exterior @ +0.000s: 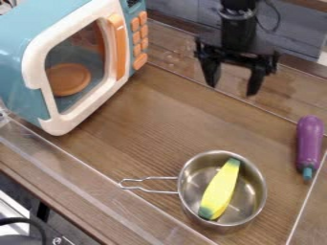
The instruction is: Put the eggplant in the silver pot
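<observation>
The purple eggplant (308,144) lies on the wooden table near the right edge, its blue-green stem toward the front. Lower in the middle sits the silver pot (221,186), its wire handle pointing left and a yellow elongated toy (220,189) lying inside it. My gripper (238,78) hangs at the back of the table, pointing down, fingers spread open and empty. It is well left of and behind the eggplant, far from the pot.
A teal-and-white toy microwave (64,59) with its door closed stands at the back left. A clear low wall (76,177) runs along the table's front and left edges.
</observation>
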You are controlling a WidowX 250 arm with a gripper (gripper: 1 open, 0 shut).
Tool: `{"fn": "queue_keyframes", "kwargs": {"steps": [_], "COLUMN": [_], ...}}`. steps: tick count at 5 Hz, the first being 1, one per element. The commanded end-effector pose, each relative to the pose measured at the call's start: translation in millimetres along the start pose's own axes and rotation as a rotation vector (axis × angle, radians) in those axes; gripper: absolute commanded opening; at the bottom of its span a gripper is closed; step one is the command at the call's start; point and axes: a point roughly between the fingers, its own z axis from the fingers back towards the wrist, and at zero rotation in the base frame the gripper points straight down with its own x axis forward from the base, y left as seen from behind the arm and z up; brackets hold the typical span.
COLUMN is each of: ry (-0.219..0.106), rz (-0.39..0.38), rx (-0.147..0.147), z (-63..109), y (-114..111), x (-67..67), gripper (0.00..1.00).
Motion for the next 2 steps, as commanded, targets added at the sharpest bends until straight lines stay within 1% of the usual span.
{"fn": "queue_keyframes", "kwargs": {"steps": [1,2], "ry": [-0.033,-0.026], "rz": [0.042,0.099], "rx": [-0.033,-0.037], "z": [6.7,-16.0], "y": [-38,-60], "x": [5.4,-2.5], "gripper": [1.00,1.00]}}
